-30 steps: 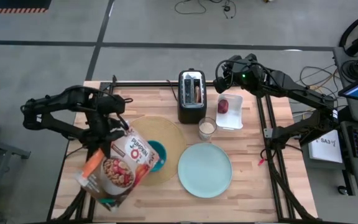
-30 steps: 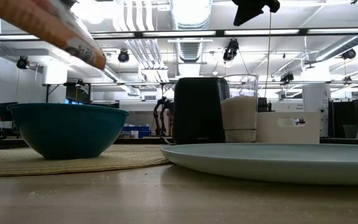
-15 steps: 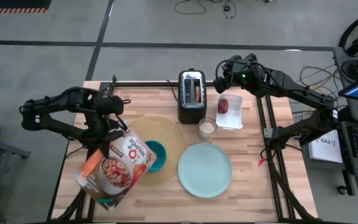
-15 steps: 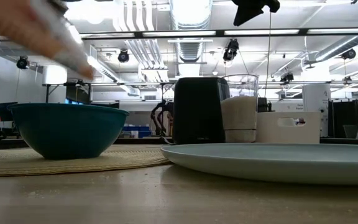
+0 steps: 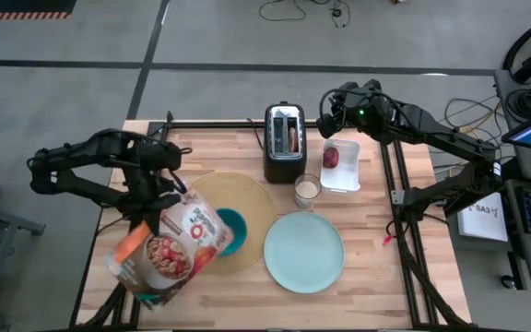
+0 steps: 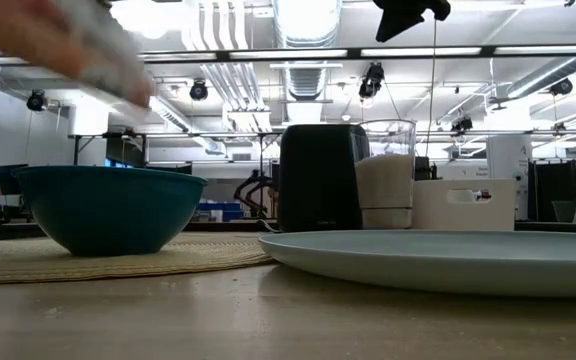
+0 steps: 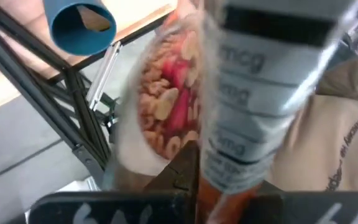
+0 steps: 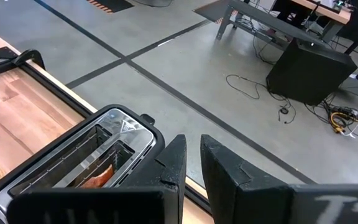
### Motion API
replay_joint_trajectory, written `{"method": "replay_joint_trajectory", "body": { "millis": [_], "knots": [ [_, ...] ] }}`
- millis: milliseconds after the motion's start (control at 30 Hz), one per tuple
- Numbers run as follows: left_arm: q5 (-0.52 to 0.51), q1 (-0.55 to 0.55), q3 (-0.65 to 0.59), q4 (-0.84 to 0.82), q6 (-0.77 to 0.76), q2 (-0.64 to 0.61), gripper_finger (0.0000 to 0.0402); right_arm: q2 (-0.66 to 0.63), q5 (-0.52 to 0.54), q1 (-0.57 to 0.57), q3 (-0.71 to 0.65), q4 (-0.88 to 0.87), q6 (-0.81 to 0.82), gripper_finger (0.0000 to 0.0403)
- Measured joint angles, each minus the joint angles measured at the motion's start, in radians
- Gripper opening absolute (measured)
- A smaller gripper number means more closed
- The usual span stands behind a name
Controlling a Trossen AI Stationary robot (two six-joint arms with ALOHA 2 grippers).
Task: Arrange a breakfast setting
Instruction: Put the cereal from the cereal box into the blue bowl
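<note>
My left gripper (image 5: 159, 205) is shut on a cereal box (image 5: 173, 249) that it holds tilted above the teal bowl (image 5: 234, 231). The bowl stands on the round tan placemat (image 5: 247, 198). The large pale-blue plate (image 5: 304, 251) lies to the placemat's right. The dark blue cup (image 7: 79, 25) shows in the left wrist view, by the table's edge. The dark red fruit (image 5: 331, 157) lies in a white container (image 5: 350, 173). My right gripper (image 8: 193, 155) hangs shut and empty to the right of the toaster (image 5: 284, 143). The spoon is out of view. My left gripper holds the cereal box near its far end (image 5: 175, 214). One dark finger (image 7: 184, 171) lies against the box's narrow printed side (image 7: 241, 124); the box hides the other finger. The box is lifted clear and tilted, with its blurred end (image 6: 108, 65) above the bowl.
A glass of white liquid (image 5: 307, 191) stands between the toaster and the plate. A browned slice sits in a toaster slot (image 8: 98, 177). Bare wood lies along the near edge (image 5: 358, 295) and right of the plate.
My left gripper has gone a little toward the table's left edge with the cereal box. More of the teal bowl shows in the high view. In the low view the box's end has drawn back to the left above the bowl.
</note>
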Motion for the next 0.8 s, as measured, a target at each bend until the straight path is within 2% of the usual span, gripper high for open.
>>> {"method": "replay_joint_trajectory", "body": {
  "millis": [300,400,500,600,800],
  "knots": [
    [0.000,0.005,-0.001,0.003,-0.034,-0.004,0.0000,0.000,0.000,0.000,0.000,-0.002,0.002,0.0038],
    [0.002,0.006,0.000,0.008,0.016,-0.001,0.0000,0.000,0.000,0.000,0.000,-0.001,0.003,0.0038],
    [0.013,0.012,-0.008,0.010,-0.017,0.002,0.0000,0.001,0.000,0.000,0.000,-0.002,0.003,0.0038],
    [0.023,0.013,-0.004,0.005,0.044,0.007,0.0000,0.001,0.000,0.000,0.000,-0.002,0.004,0.0038],
    [0.033,0.014,-0.012,-0.009,0.031,0.004,0.0000,0.001,0.000,0.000,0.000,-0.002,0.008,0.0038]
  ]
}}
